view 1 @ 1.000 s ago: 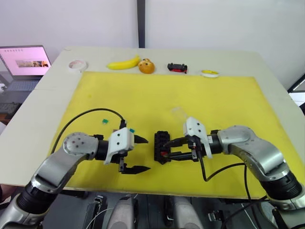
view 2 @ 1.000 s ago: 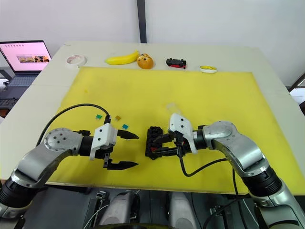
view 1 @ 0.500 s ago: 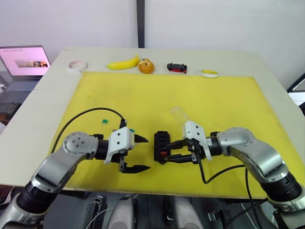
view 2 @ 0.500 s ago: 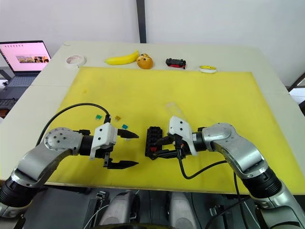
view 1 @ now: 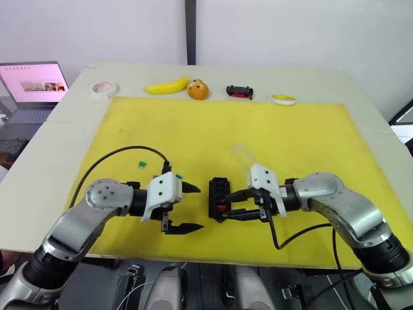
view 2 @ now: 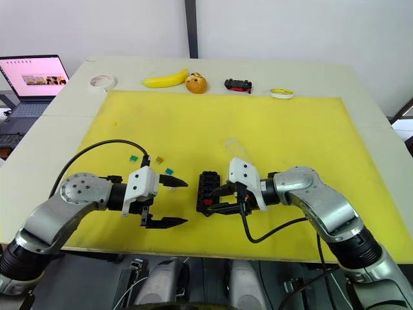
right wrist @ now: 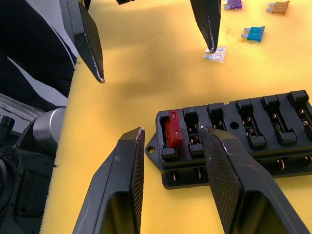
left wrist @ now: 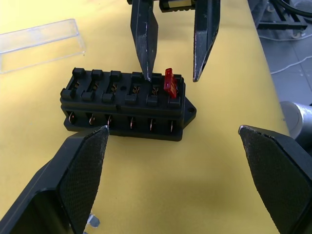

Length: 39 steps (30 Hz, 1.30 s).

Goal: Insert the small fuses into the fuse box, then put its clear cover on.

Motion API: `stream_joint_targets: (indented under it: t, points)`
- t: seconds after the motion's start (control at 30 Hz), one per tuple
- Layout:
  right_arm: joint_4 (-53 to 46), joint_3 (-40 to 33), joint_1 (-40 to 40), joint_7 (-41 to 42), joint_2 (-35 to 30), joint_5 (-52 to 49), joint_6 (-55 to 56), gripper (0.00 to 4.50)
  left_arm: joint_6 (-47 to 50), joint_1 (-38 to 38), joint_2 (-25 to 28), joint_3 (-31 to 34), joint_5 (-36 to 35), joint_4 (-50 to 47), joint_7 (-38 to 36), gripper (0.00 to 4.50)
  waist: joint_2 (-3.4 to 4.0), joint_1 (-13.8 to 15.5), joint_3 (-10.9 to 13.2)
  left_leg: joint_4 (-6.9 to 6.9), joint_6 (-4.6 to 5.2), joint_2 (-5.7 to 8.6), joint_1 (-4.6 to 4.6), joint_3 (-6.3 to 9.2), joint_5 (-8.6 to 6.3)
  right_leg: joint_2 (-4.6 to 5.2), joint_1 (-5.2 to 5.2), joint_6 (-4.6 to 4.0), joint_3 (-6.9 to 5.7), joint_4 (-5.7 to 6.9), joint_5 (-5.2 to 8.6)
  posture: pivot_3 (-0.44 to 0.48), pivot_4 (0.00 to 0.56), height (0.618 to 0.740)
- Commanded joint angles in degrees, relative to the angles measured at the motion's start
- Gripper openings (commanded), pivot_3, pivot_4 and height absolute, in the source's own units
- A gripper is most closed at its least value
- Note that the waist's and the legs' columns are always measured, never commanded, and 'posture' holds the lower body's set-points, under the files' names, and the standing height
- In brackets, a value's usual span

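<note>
The fuse box (view 1: 219,197) lay low in the centre of the head views, on the yellow mat (view 1: 193,129), with six slots in one row. One red fuse (right wrist: 173,130) sat in the end slot nearest the frame's bottom edge; five slots stood bare. The right gripper (view 1: 230,205) was at the box from its right, jaws parted either side of that red fuse and holding nothing. The left gripper (view 1: 191,208) hovered just left of the box, jaws wide apart and empty. Five loose fuses lay on the mat by the left gripper: grey-white (right wrist: 215,54), teal (right wrist: 253,33), purple (right wrist: 234,4), brown (right wrist: 278,6), green. One clear cover (left wrist: 40,43) lay just up-right of the box. One laptop (view 1: 32,84) sat at upper left.
</note>
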State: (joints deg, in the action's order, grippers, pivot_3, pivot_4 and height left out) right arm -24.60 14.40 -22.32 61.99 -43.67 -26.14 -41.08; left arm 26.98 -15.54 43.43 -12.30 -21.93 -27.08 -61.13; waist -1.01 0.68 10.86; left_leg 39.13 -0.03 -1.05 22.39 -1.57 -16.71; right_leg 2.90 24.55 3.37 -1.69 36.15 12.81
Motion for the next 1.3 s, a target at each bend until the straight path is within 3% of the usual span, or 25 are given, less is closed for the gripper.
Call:
stream_joint_targets:
  t: [0.03,0.27,0.37,0.43,0.47,1.3]
  points:
    - [-1.79,-1.01,-0.58,-0.25,-0.18,-0.62,0.10,1.91,-0.12,-0.97,-0.48,0.32,-0.30,-0.65,0.20,4.50,0.00,0.00,0.00,0.00,0.00,0.00,0.00,0.00,0.00,0.00,0.00,0.00,0.00,0.00,0.00,0.000,0.150,0.737]
    - [-1.60,-0.47,-0.06,0.12,-0.51,-0.15,0.62,1.91,-0.70,-0.18,-0.62,0.36,0.03,-0.54,0.06,4.50,0.00,0.00,0.00,0.00,0.00,0.00,0.00,0.00,0.00,0.00,0.00,0.00,0.00,0.00,0.00,0.000,0.150,0.737]
    - [-1.55,-0.47,-0.16,0.19,-0.52,-0.18,0.64,1.07,-1.02,0.20,-0.61,0.40,0.20,-0.41,0.05,4.50,0.00,0.00,0.00,0.00,0.00,0.00,0.00,0.00,0.00,0.00,0.00,0.00,0.00,0.00,0.00,0.000,0.150,0.737]
    - [-1.53,-0.41,-0.21,0.14,-0.49,-0.10,0.66,0.16,-1.13,0.31,-0.69,0.46,0.25,-0.33,0.11,4.50,0.00,0.00,0.00,0.00,0.00,0.00,0.00,0.00,0.00,0.00,0.00,0.00,0.00,0.00,0.00,0.000,0.150,0.737]
    - [-1.56,-0.35,-0.24,0.15,-0.49,-0.05,0.69,0.04,-1.20,0.34,-0.71,0.45,0.29,-0.28,0.12,4.50,0.00,0.00,0.00,0.00,0.00,0.00,0.00,0.01,0.00,0.00,0.00,0.00,0.00,0.00,0.00,0.000,0.150,0.737]
    - [-5.41,1.81,-2.04,-0.99,-2.81,3.20,-0.04,0.04,-0.24,0.04,-0.85,0.36,-0.09,-1.25,0.68,4.50,0.00,0.00,0.00,0.00,0.00,0.00,0.00,0.00,0.00,0.01,0.00,0.00,0.00,0.00,0.00,0.000,0.150,0.737]
